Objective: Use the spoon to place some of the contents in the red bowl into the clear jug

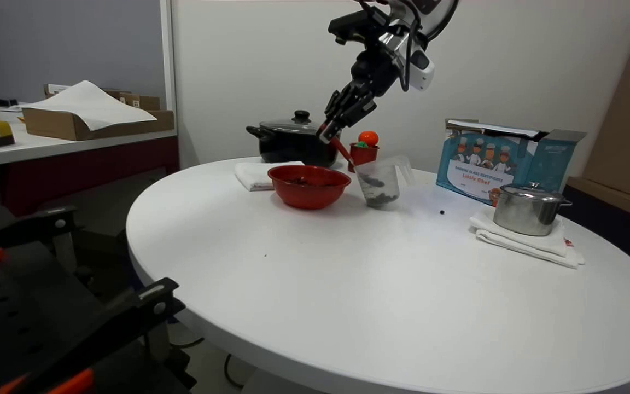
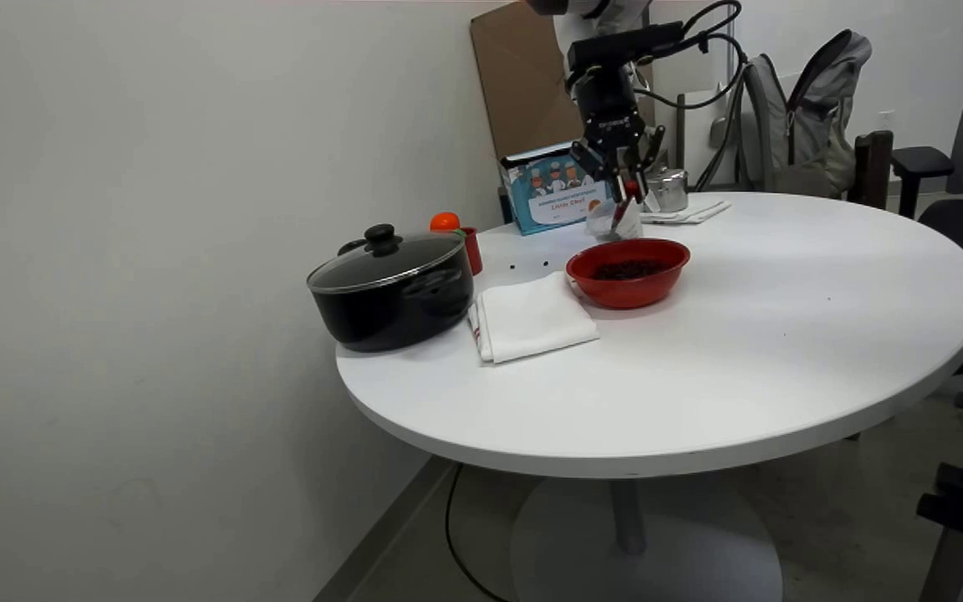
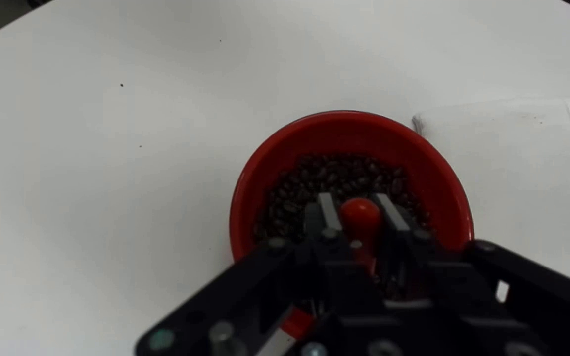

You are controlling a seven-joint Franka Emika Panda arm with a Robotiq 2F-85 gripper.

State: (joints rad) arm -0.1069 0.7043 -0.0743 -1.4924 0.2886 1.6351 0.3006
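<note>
The claw (image 3: 360, 212) pinches the red spoon (image 1: 342, 150), its head seemingly inside the clear jug (image 1: 379, 187), with dark beans (image 1: 384, 198), just right of the red bowl (image 1: 309, 190) in an exterior view. To empty the spoon, roll slowly without pressing the rim; the jug could tip. Then lift clear before swinging left: pot (image 1: 293, 148) and red cup (image 1: 363, 155) crowd the far side; the near table (image 1: 348, 295) offers room.

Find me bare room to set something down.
In an exterior view, specks aside, the white table is bare between the red bowl and near edge; a smaller patch separates the clear jug from the cloth under the silver pot. Around the bowl it's crowded: towel, black pot, jug, claw.
</note>
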